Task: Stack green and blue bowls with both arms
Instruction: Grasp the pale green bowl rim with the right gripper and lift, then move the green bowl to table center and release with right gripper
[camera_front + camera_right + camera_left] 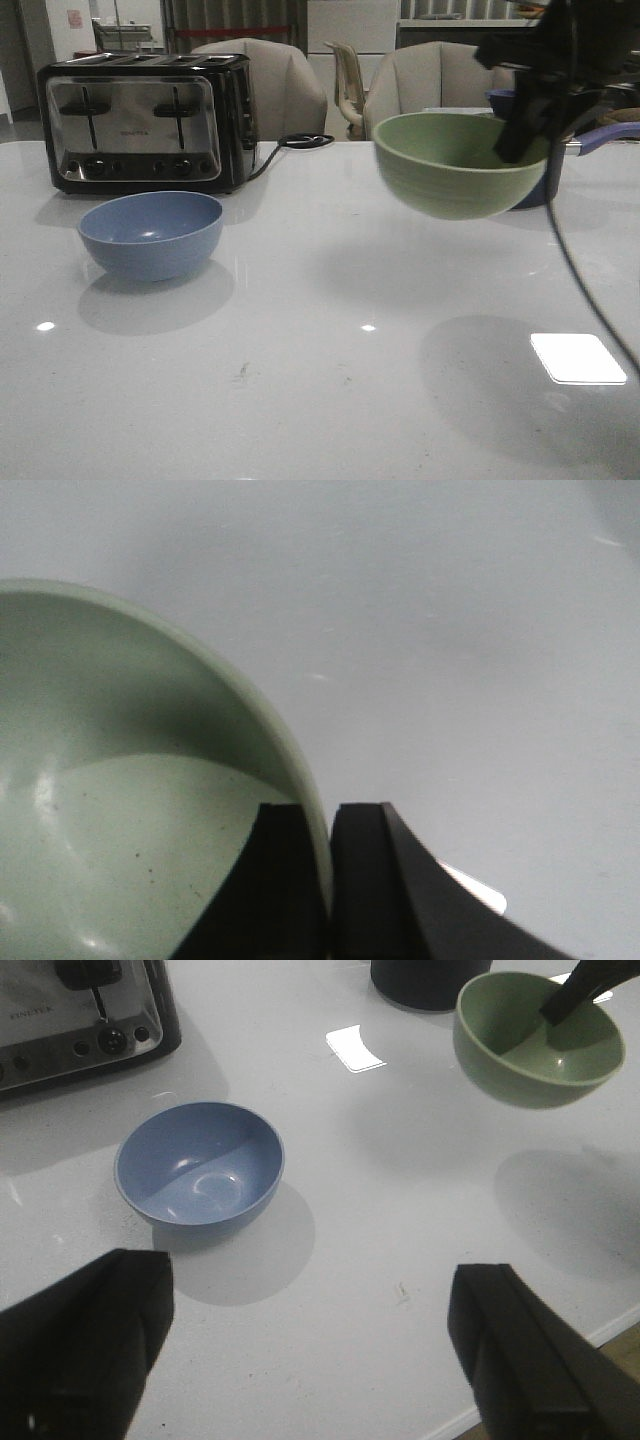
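Right claw (328, 880): pinched shut on the rim of the green bowl (455, 165), one finger inside the wall, one outside. Bowl rides clear of the tabletop (320, 380), upright, shadow below it. Blue bowl (151, 234) sits on the tabletop well off to the robot's left, in front of the toaster (145, 120). Carry must run leftward, then down. Left claw (310, 1360): fingers wide apart, holding nothing, hovering near the blue bowl; that arm is the nearer one. Left wrist view shows both bowls and the gap between; right wrist view shows only the rim grip. Dark saucepan (540, 180) behind the green bowl.
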